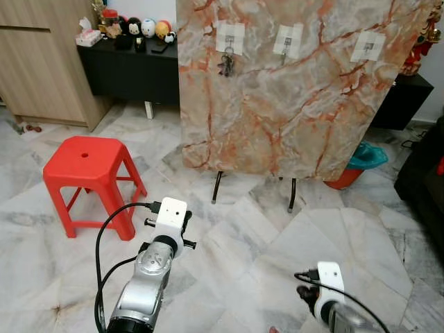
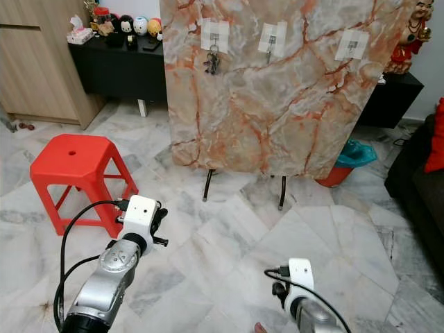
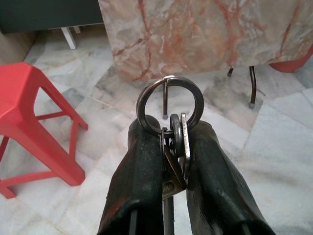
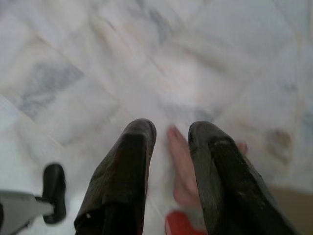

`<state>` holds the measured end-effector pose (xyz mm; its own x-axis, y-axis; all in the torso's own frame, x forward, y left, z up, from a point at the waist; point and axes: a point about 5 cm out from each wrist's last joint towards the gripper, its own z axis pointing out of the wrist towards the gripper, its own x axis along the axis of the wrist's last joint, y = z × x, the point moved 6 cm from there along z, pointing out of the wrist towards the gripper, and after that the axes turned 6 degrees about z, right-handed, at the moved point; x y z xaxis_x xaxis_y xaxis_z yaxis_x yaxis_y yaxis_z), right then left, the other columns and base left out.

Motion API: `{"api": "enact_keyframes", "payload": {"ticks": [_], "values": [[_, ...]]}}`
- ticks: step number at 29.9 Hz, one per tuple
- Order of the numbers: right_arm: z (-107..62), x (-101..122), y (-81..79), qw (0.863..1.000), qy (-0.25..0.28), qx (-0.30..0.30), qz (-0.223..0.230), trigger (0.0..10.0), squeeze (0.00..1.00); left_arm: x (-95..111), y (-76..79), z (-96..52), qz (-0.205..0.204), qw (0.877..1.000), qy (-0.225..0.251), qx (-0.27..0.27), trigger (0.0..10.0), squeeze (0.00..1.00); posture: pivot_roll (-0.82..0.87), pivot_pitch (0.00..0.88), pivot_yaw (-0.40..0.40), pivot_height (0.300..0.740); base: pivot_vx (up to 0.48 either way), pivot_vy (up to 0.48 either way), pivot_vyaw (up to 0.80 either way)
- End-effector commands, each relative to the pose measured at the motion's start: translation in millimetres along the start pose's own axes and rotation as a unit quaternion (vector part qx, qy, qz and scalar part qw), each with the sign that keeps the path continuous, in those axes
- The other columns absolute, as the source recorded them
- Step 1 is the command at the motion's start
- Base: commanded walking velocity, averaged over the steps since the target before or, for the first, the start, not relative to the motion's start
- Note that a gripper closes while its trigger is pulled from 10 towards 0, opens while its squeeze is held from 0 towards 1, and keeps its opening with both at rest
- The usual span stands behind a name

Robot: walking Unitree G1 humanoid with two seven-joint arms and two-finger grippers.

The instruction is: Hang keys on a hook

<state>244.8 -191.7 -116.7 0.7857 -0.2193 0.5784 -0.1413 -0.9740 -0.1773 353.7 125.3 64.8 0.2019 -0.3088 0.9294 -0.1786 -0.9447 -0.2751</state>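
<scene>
Your left gripper (image 3: 168, 147) jaws pinch keys (image 3: 172, 147) – wrist view shows ring; head view shows hooks (image 1: 287, 41) on marble board (image 1: 291, 104). Right gripper (image 4: 168, 134) jaws spread.

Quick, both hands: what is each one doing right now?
Left hand: shut on keys.
Right hand: open, holding nothing.
</scene>
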Motion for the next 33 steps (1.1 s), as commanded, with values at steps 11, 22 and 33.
{"api": "enact_keyframes", "payload": {"ticks": [11, 22, 33], "values": [[-7.0, -27, 22.6, 0.999, -0.02, -0.034, 0.021, 10.0, 0.0, -12, -9.4, -3.3, 0.004, 1.0, -0.015, 0.004, 10.0, 0.0, 0.02, 0.0, -0.068, 0.74, 0.0, 0.0, 0.0], [-18.1, -57, 42.4, 0.998, -0.044, -0.05, 0.009, 10.0, 0.0, -7, 2.5, -3.4, -0.013, 1.0, -0.005, -0.017, 10.0, 0.0, 0.0, 0.0, -0.063, 0.74, 0.199, 0.0, 0.0], [-19.2, -73, 34.3, 0.997, -0.058, -0.047, 0.013, 10.0, 0.0, -3, -1.3, -1.2, -0.009, 1.0, -0.001, -0.021, 10.0, 0.0, 0.01, 0.0, -0.055, 0.74, 0.4, 0.0, 0.0]]}}
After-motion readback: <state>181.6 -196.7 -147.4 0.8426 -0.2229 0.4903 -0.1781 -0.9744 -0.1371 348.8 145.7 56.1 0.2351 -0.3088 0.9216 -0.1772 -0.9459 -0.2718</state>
